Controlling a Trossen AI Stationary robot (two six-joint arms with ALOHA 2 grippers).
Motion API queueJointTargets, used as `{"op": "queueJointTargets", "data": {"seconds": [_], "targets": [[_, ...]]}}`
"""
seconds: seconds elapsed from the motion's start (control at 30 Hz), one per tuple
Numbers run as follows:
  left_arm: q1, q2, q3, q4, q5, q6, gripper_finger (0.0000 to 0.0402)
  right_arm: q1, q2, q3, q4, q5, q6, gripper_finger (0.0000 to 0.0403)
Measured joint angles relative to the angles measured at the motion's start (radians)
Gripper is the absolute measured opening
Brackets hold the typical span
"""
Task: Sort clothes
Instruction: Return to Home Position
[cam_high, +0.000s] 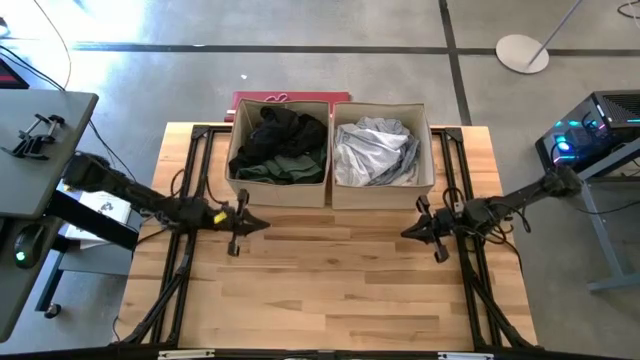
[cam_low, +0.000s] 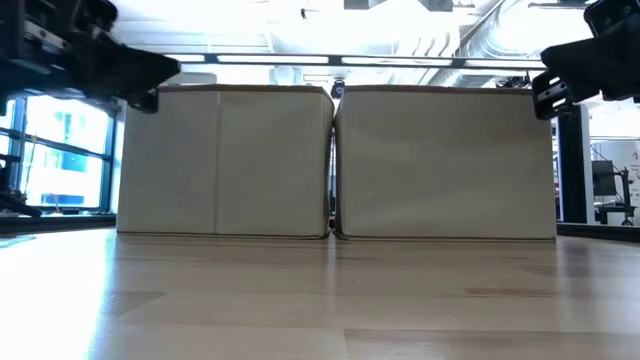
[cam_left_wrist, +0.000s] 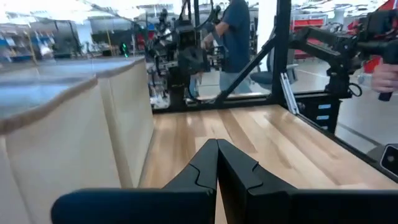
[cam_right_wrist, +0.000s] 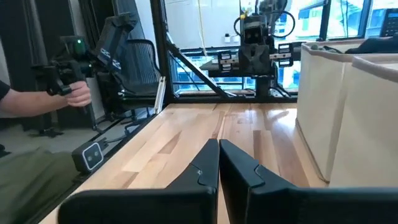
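The left gripper (cam_high: 262, 223) hangs over the table's left half with its two dark, angular fingers (cam_left_wrist: 199, 171) pressed tip to tip and nothing between them. The right gripper (cam_high: 406, 232) mirrors it over the right half, its fingers (cam_right_wrist: 239, 168) likewise clamped together and empty. The two point toward each other, well apart. Beneath them lies the table (cam_high: 330, 295), made of pale wooden strips glued side by side, smooth and faintly glossy.

Just beyond the grippers, two beige square fabric boxes stand touching side by side, with flat cloth walls. The left box (cam_high: 276, 195) holds the dark garments (cam_high: 280, 140), a crumpled heap of black over dark green. The right box (cam_high: 380, 196) holds the pale garments (cam_high: 375, 150), rumpled white and light grey cloth. A flat red object (cam_high: 285, 98) shows behind the left box.
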Motion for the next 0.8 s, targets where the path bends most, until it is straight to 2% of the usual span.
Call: {"op": "queueJointTargets", "data": {"seconds": [0.17,0.3,0.5,0.7,0.8], "targets": [[0.202,-0.027,0.000,-0.057,0.207,-0.067,0.0000,-0.020,0.000,0.000,-0.001,-0.010,0.000,0.0000],[0.310,-0.103,-0.001,-0.223,0.303,-0.082,0.0000,-0.023,0.001,0.000,-0.001,-0.045,0.042,0.0000],[0.336,-0.282,-0.001,-0.421,0.346,-0.091,0.0000,-0.023,0.001,-0.001,-0.007,-0.045,0.061,0.0000],[0.336,-0.537,-0.002,-0.688,0.350,-0.075,0.0000,-0.023,0.001,-0.001,-0.007,-0.038,0.078,0.0000],[0.331,-0.652,-0.002,-0.770,0.348,-0.042,0.0000,-0.023,0.001,-0.001,-0.007,-0.036,0.087,0.0000]]}}
